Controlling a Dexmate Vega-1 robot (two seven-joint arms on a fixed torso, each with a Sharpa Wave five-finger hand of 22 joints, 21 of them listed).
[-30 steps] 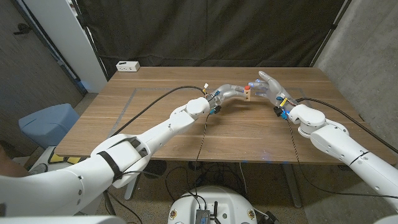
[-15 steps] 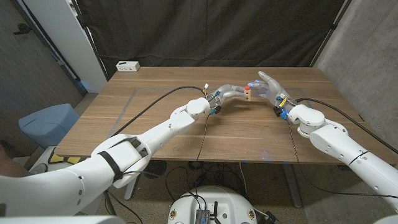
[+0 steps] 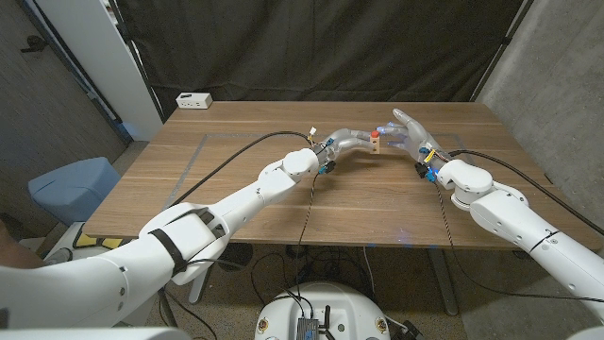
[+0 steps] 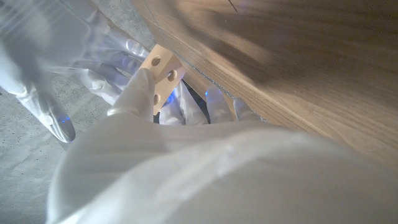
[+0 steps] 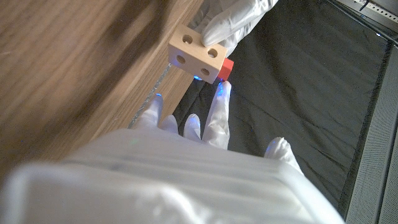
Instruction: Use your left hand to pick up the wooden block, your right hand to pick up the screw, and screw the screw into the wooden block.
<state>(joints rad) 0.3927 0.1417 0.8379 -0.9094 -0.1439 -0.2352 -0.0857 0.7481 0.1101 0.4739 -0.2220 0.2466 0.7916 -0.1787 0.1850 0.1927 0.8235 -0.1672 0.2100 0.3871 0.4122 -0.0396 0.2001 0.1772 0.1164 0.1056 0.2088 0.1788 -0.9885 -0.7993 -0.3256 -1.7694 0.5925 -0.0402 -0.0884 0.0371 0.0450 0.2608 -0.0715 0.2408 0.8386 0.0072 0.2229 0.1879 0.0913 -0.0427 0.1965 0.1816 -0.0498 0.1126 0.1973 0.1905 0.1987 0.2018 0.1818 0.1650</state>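
Observation:
My left hand (image 3: pixel 351 142) holds the small pale wooden block (image 3: pixel 375 145) a little above the table's far middle. The block (image 5: pixel 197 55) has round holes in its faces, and left fingers (image 5: pixel 233 25) grip it from behind. The screw (image 5: pixel 226 67), with a red head, sits in the block's side; in the head view the screw (image 3: pixel 376 135) shows on top of the block. My right hand (image 3: pixel 408 127) stands right next to the block with fingers spread, one fingertip (image 5: pixel 219 92) against the red head and the thumb well apart. The block (image 4: pixel 160 73) also shows behind a left finger (image 4: pixel 134 102).
A white power strip (image 3: pixel 193 99) lies at the table's far left corner. A black cable (image 3: pixel 231 159) runs along my left arm, and a thin one (image 3: pixel 308 210) crosses the wooden table (image 3: pixel 236 194) toward its front edge. A blue seat (image 3: pixel 74 186) stands left of the table.

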